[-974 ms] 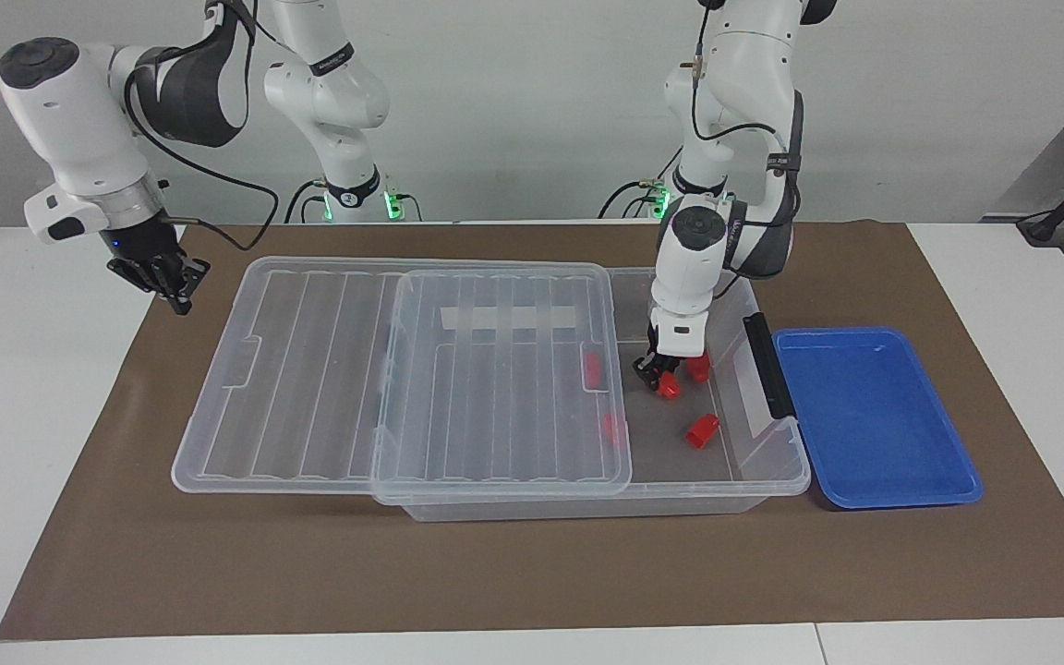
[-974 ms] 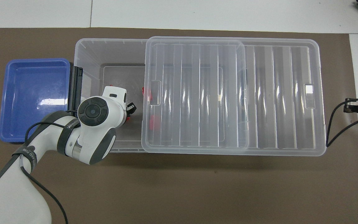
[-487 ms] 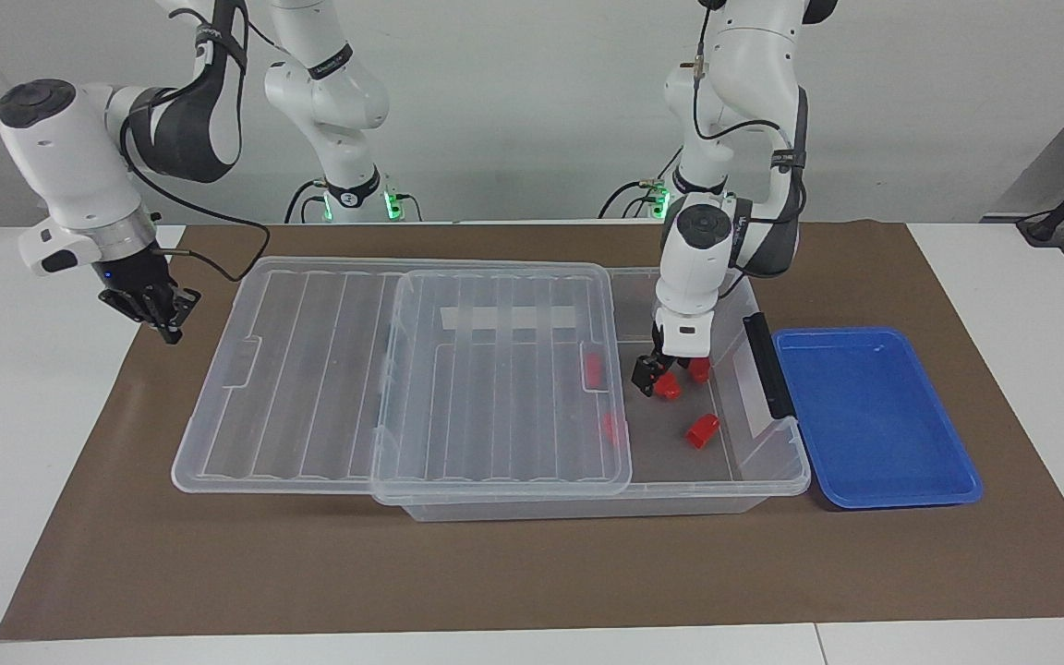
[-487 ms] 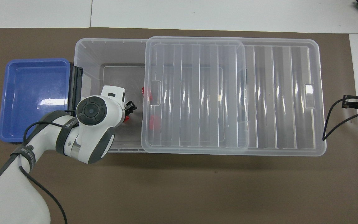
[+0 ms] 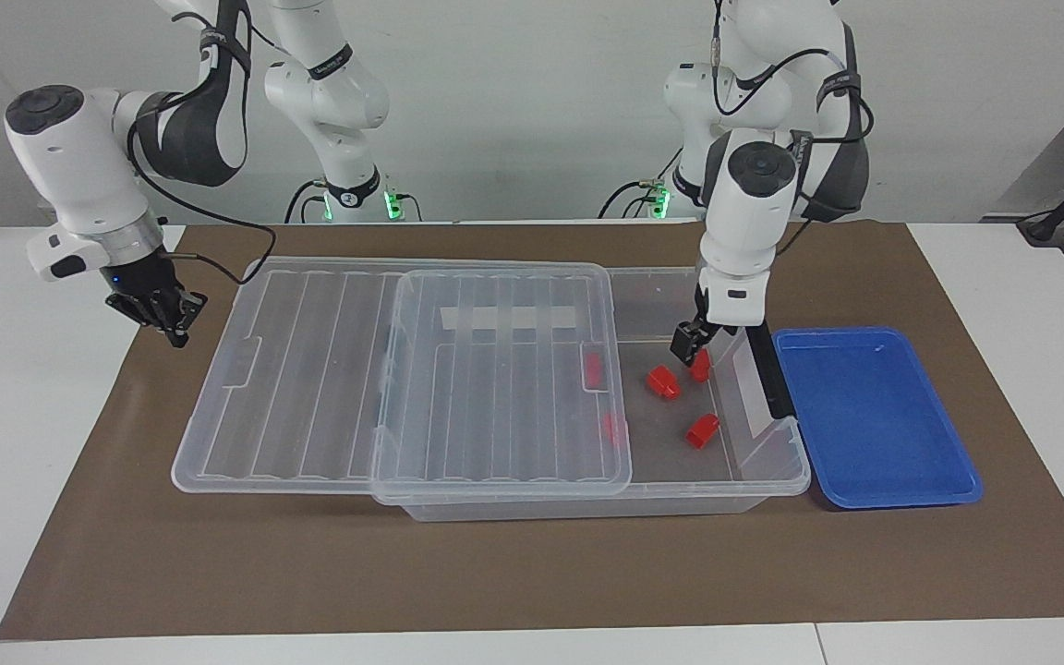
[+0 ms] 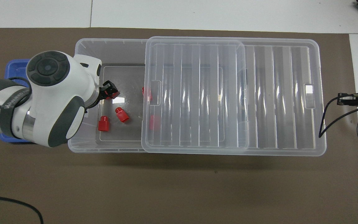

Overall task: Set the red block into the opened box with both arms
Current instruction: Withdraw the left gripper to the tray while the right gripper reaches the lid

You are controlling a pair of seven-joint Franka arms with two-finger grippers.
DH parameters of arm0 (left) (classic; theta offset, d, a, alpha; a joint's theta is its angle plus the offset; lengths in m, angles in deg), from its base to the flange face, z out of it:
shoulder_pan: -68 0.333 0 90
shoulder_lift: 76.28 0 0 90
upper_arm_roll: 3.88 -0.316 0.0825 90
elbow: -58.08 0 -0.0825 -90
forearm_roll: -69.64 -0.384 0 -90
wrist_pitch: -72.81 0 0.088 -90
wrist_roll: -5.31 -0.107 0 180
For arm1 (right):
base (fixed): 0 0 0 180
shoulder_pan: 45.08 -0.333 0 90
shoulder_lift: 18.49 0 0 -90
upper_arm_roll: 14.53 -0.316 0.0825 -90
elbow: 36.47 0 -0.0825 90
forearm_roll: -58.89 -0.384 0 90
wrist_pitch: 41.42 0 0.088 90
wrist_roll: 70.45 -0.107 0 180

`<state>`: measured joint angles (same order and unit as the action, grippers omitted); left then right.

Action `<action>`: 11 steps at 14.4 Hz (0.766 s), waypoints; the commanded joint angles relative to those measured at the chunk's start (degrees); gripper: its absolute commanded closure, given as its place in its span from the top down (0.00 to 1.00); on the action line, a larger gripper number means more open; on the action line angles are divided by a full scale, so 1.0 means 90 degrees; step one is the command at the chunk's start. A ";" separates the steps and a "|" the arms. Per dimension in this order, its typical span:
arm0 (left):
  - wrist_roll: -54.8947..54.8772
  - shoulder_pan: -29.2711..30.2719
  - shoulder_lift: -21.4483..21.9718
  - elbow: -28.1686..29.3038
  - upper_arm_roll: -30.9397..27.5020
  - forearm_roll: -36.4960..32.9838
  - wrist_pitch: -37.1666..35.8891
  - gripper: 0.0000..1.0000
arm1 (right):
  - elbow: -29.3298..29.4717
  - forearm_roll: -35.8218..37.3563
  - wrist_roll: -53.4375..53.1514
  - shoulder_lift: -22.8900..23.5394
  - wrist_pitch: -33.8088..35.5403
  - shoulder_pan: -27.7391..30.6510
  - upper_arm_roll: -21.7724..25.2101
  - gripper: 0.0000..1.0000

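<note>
Centrally, several red blocks lie on the floor of the box (image 5: 777, 480); the left tool (image 5: 685, 344) hangs open and empty above it; the right tool (image 5: 165, 316), fingertips together, empty, waits over the bench (image 5: 79, 573).

a robotics laboratory workstation. two white jointed robot arms (image 5: 329, 102) (image 5: 754, 166) with black cables are mounted at the edge of a plain white table (image 5: 33, 369), against a bare white wall (image 5: 513, 111). green indicator lights (image 5: 391, 201) glow at the arm bases. a flat brown work mat (image 5: 532, 563) covers the table centre.
</note>
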<state>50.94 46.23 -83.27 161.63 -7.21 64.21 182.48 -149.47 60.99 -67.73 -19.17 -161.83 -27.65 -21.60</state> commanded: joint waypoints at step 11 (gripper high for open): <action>-0.5314 0.1950 0.1158 -0.0138 0.0019 -0.0080 -0.1336 1.00 | 0.0211 0.0001 -0.0449 0.0164 -0.0186 -0.0844 -0.0014 0.00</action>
<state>4.01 63.50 -73.87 158.95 -7.68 64.12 170.33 -149.09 60.96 -71.33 -18.28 -164.22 -36.12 -21.72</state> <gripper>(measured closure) 0.000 0.991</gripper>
